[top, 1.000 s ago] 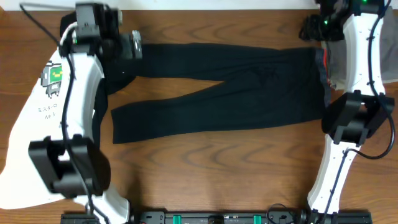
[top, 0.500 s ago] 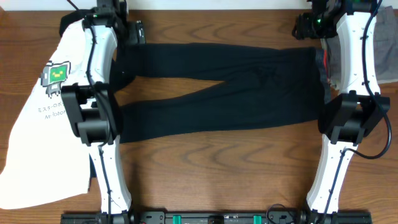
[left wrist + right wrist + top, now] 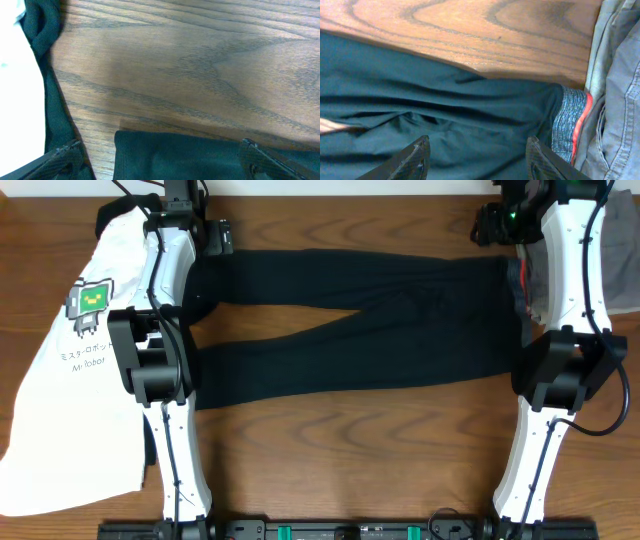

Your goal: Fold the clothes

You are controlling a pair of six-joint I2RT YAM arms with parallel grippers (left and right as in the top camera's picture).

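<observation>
trousers [image 3: 380, 310] spread flat on bench [image 3: 350, 440] | left gripper [image 3: 159, 146]: jaws fully apart, holding nothing, above leg hem [image 3: 118, 152] | right gripper [image 3: 477, 145]: jaws apart, holding nothing, beside waistband [image 3: 570, 127]

R hand [image 3: 480, 162], fingers apart, over blk trousers [image 3: 420, 95] nr waistband [image 3: 569, 125]; grey trousers [image 3: 615, 90] beside it.

Bare table [image 3: 350, 450] lies open below the black trousers [image 3: 400, 330]; white shirt [image 3: 60, 400] blocks the left, grey trousers [image 3: 622, 265] the upper right.
</observation>
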